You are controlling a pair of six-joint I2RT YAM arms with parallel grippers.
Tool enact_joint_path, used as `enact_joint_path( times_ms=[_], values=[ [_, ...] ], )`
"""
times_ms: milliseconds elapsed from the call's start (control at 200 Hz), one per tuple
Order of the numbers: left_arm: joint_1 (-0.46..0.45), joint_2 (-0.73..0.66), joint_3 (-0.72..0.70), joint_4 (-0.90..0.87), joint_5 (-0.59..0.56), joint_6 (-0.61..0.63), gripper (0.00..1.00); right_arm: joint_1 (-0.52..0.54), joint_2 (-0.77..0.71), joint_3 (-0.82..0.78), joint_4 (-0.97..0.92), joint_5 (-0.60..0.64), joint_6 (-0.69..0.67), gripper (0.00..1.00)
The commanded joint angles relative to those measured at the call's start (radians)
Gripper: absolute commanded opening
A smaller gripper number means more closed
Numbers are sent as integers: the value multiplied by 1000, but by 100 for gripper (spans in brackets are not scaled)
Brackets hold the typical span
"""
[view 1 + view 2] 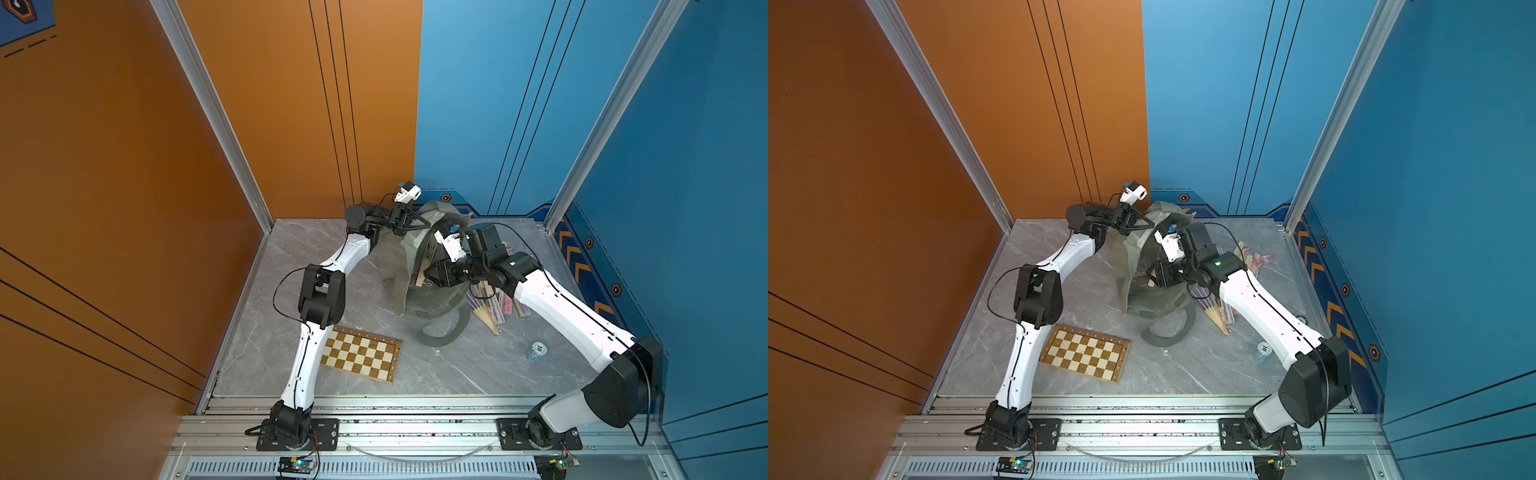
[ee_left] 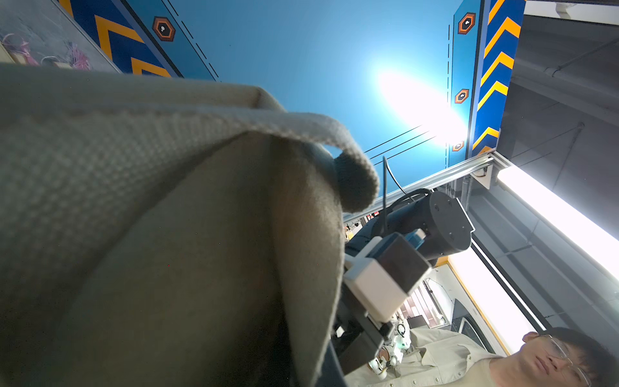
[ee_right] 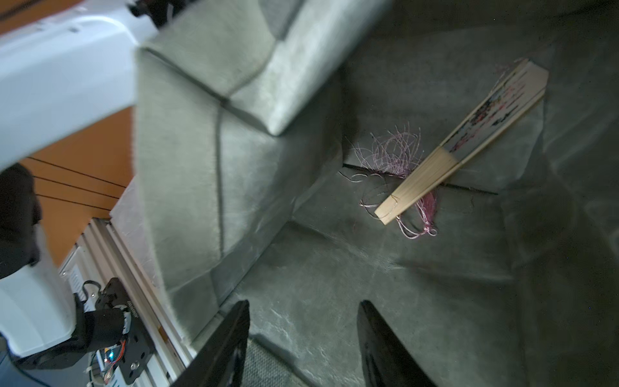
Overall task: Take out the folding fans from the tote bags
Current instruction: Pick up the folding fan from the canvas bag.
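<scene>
You read "10" on the chip (image 1: 538, 348), lower right; the bag (image 3: 335, 295) holds one fan (image 3: 469, 140); left claw (image 1: 428, 225) clamps its rim, right claw (image 3: 303, 338) spread, empty.

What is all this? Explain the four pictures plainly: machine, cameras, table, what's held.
Two white robot arms with pincer grippers work over a grey table. Two pictures look down from above, nearly the same view; the other two come from cameras on the arms' wrists. On the table lie an olive tote, a chessboard and several fans beside the tote. The left gripper is shut on the tote's rim, holding it up. The right gripper is open and empty at the tote's mouth; its camera shows one fan inside.
</scene>
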State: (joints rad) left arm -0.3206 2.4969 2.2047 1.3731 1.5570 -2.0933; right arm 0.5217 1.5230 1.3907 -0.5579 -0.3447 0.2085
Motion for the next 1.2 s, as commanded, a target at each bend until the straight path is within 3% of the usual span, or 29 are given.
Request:
enact_joint_path(
  times_ms=[0, 521, 956, 1191],
  values=[
    [0, -35, 2, 36, 90, -392, 0, 7, 53, 1, -59, 140, 50, 56],
    [-17, -13, 9, 37, 89, -392, 0, 8, 431, 210, 32, 206, 226, 64],
    [-21, -32, -6, 35, 89, -392, 0, -15, 427, 1, 541, 10, 402, 66],
    [-31, -33, -11, 37, 89, -392, 0, 16, 424, -64, 711, 98, 315, 66]
  ],
)
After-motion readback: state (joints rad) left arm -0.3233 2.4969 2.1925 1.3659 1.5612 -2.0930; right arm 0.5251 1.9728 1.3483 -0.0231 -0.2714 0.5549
